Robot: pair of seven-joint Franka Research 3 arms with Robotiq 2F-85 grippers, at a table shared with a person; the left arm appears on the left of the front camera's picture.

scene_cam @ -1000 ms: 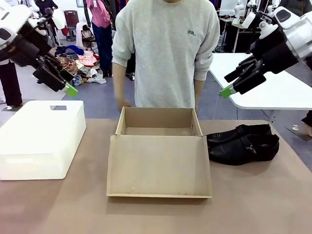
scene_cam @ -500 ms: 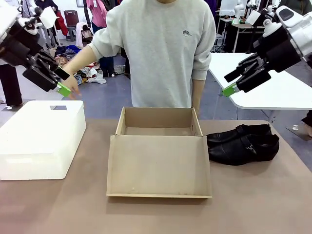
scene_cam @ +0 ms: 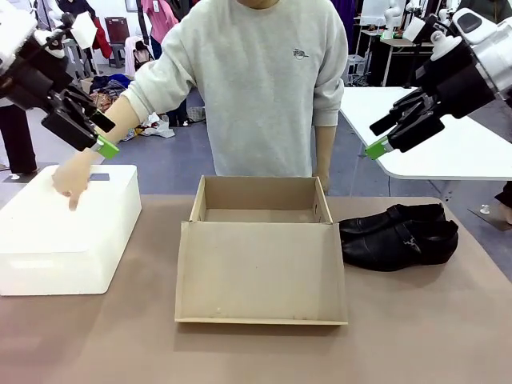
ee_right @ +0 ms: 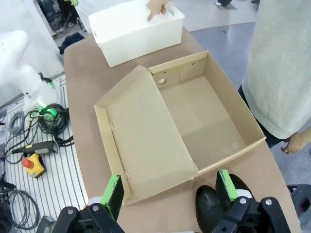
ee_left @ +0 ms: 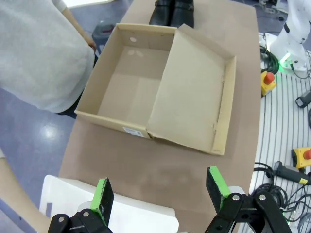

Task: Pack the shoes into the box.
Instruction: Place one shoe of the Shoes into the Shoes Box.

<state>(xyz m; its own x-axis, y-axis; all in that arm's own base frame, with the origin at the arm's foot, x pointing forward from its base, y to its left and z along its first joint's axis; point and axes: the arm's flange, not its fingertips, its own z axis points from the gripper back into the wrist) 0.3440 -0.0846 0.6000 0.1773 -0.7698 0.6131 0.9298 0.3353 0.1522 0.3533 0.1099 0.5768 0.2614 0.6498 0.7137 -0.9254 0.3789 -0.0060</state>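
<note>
Shoes [scene_cam: 398, 236] lie together on the table [scene_cam: 424, 328] just right of the open box [scene_cam: 260, 198]. Your left gripper [ee_left: 160, 188] and right gripper [ee_right: 171, 185] hover above, fingers apart; a person's hand [scene_cam: 74, 180] touches the white bin [scene_cam: 64, 236].

A robotics lab: a white robot arm base [ee_left: 294, 39] stands at the left wrist view's upper right, beside a yellow box with a red emergency-stop button [ee_left: 268, 78]. Black cables [ee_right: 46, 121] coil on the grey floor, and heaped clothes [scene_cam: 160, 128] lie upper left in the front view.
</note>
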